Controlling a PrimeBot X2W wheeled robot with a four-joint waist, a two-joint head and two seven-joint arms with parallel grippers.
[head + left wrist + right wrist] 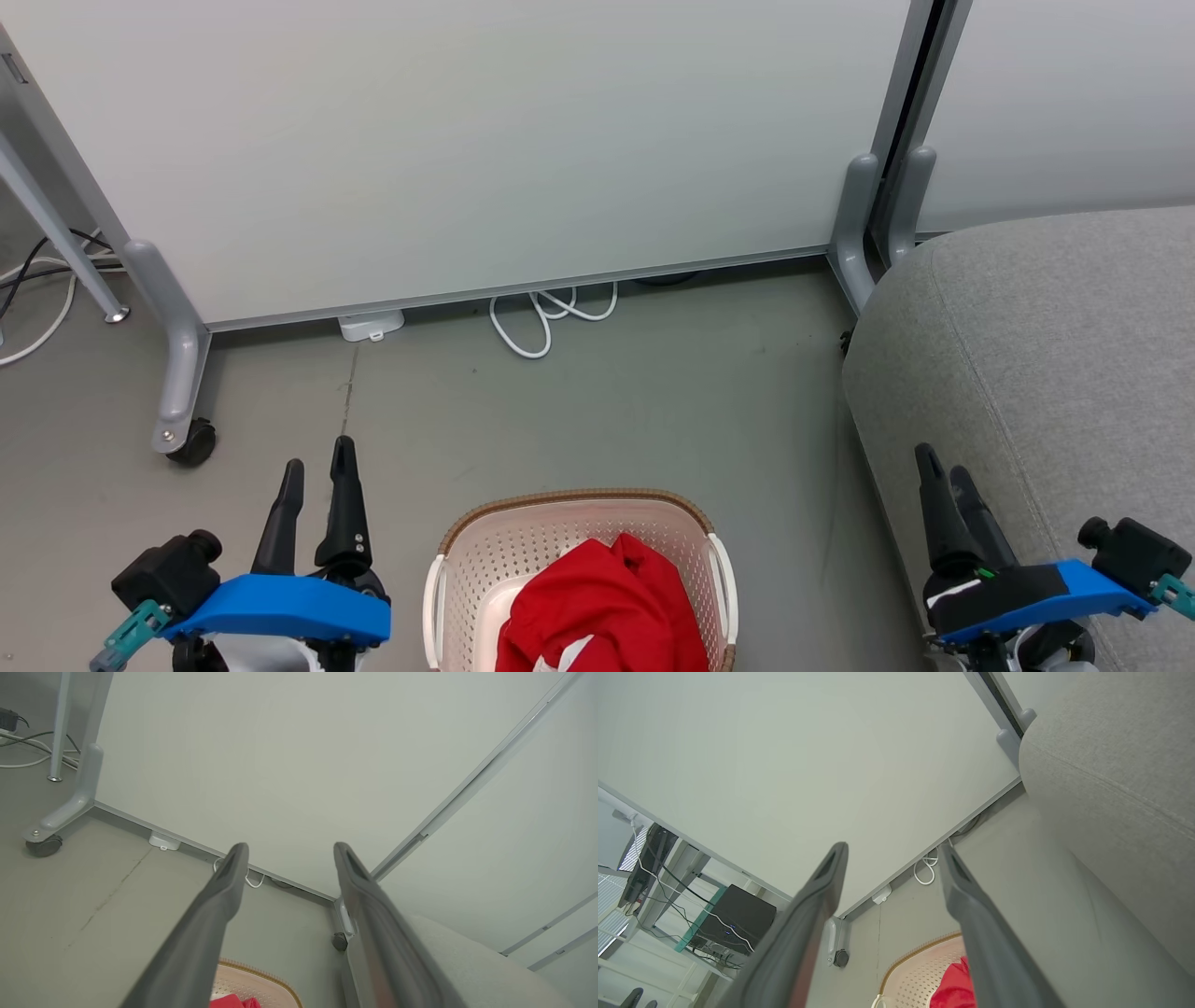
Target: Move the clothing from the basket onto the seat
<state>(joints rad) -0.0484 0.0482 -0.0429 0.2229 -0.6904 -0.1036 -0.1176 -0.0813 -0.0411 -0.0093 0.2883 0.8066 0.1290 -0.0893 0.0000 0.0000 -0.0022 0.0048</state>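
Left tool: the left tool (319, 453) has its two long dark fingers spread wide with nothing between them, and it hangs over the grey floor (607, 411).
Right tool: the right tool (941, 460) is spread wide too, and empty.
Clothing: the soft bright red fabric clothing (607, 597) with a white stripe lies bunched in the basket, between the two tools and lower than both.
Basket: the cream perforated plastic basket (569, 497), with a brown woven-look rim and white side handles, stands on the floor apart from both tools.
Seat: the large grey fabric-upholstered seat (1055, 355) is just beside the right tool, ahead of it and on its right, and well apart from the left tool.
Step in hand: in my judgement, the reach for the clothing; nothing is gripped yet.
Better tool: probably the right one, because the seat is on its side.
Good approach: come down from above onto the highest fold and keep the fingers spread until a thick fold stands between them. Then close, lift straight up past the rim, and carry the clothing to the right.
Risk: a fingertip may catch in the perforated wall, and a thin pinch may slip.
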